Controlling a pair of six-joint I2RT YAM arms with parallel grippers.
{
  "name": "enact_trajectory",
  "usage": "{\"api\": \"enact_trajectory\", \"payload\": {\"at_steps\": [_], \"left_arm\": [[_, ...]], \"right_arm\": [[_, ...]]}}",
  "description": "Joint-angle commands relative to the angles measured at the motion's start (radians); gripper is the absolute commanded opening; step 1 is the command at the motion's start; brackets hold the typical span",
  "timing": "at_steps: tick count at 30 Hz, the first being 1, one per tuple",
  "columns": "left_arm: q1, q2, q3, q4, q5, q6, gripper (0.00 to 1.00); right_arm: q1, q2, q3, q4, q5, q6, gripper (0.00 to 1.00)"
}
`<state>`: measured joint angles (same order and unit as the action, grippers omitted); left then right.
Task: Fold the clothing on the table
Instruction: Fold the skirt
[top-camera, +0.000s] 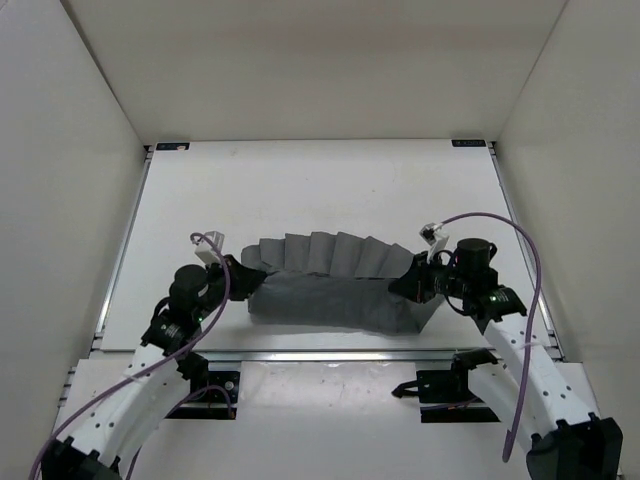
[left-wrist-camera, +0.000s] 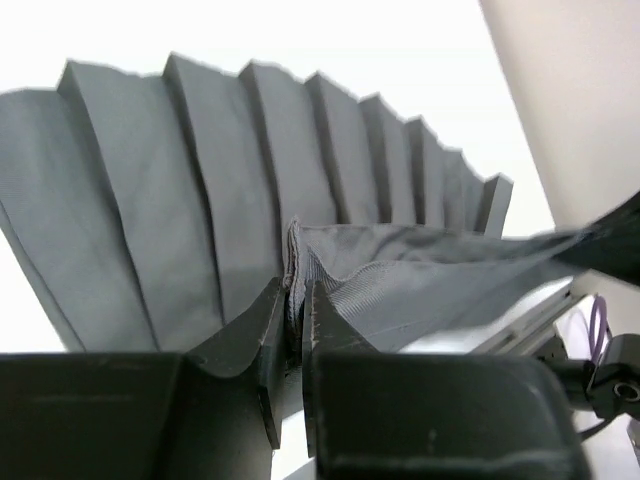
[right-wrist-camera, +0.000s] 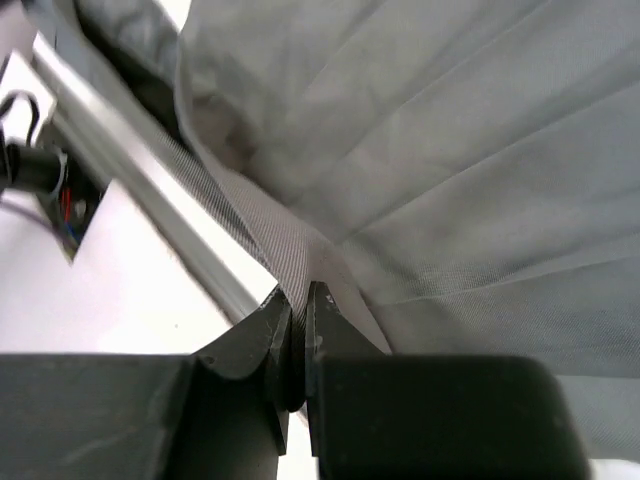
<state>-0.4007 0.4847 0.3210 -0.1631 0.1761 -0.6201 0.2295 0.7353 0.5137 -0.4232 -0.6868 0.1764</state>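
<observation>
The left gripper (left-wrist-camera: 295, 298) and the right gripper (right-wrist-camera: 298, 302) each pinch one end of the pleated grey skirt (top-camera: 335, 290), which lies near the desk's (top-camera: 300, 190) near edge. The first fold seems in hand; next, both must carry the held edge evenly.

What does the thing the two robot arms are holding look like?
Look at the big white table. Near its front edge, pinched between the left gripper and right gripper, is the dark grey clothing. It is the only soft thing there, with fan-like pleats along its back.
</observation>
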Motion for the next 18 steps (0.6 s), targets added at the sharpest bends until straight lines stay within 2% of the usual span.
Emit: {"api": "enact_trajectory", "payload": {"at_steps": [1,5,11,12,13,16,17,18], "left_arm": [[0.006,0.134,0.039,0.072,0.023,-0.014,0.0],[0.022,0.36,0.168,0.242,-0.065,0.036,0.0],[0.082,0.929,0.559,0.327,-0.057,0.144,0.0],[0.095,0.978,0.591,0.33,-0.047,0.14,0.14],[0.106,1.068,0.649,0.336,-0.029,0.134,0.29],[0.154,1.195,0.714,0.352,0.049,0.099,0.41],[0.16,1.204,0.686,0.373,0.06,0.08,0.64],[0.172,1.198,0.661,0.426,0.066,0.068,0.9]], "right_arm": [[-0.07,0.085,0.048,0.092,-0.048,0.015,0.0],[-0.137,0.28,0.149,0.191,0.032,0.037,0.0],[-0.171,0.632,0.341,0.323,0.124,0.077,0.0],[-0.179,0.704,0.397,0.325,0.104,0.089,0.0],[-0.196,0.735,0.449,0.339,0.084,0.097,0.07],[-0.203,0.838,0.543,0.33,0.11,0.09,0.27],[-0.208,0.852,0.552,0.322,0.143,0.09,0.38],[-0.211,0.849,0.565,0.32,0.159,0.086,0.54]]}}
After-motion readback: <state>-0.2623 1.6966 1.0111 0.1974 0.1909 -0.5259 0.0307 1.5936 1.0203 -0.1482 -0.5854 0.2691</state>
